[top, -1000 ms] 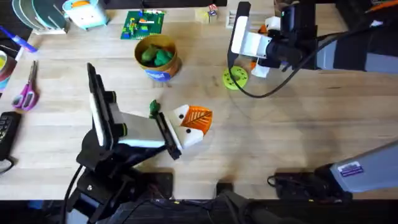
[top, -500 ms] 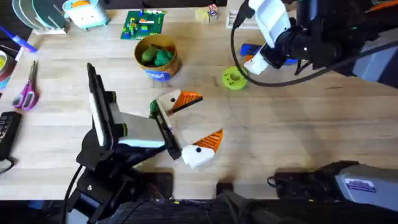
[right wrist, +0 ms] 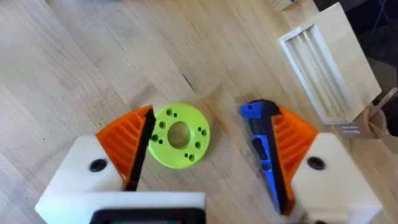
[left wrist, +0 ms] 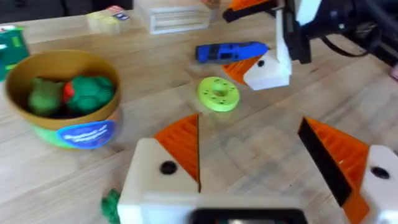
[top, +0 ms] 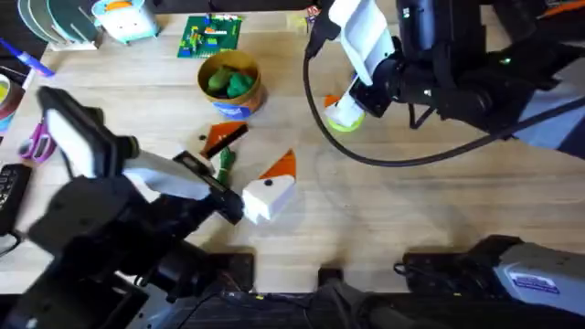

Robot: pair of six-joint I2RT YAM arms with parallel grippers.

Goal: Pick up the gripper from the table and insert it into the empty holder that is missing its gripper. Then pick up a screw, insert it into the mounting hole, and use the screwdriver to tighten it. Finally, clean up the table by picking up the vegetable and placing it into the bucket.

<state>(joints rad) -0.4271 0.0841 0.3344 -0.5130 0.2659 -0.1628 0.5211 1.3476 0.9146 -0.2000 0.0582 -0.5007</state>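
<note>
vegetable (top: 225, 164) lies just outside the left tool's (top: 245, 168) wide-spread jaws; right tool (right wrist: 205, 146), wide, straddles the lime disc (right wrist: 178, 135).

My table (top: 430, 192) is pale matt wood with visible grain. The screwdriver (right wrist: 264, 152) looks like smooth blue plastic, and my ribbed orange pads (right wrist: 124, 140) look matt.

Bucket (left wrist: 60, 93) label (left wrist: 84, 134) blue-white, lettering blurred; no text readable
</note>
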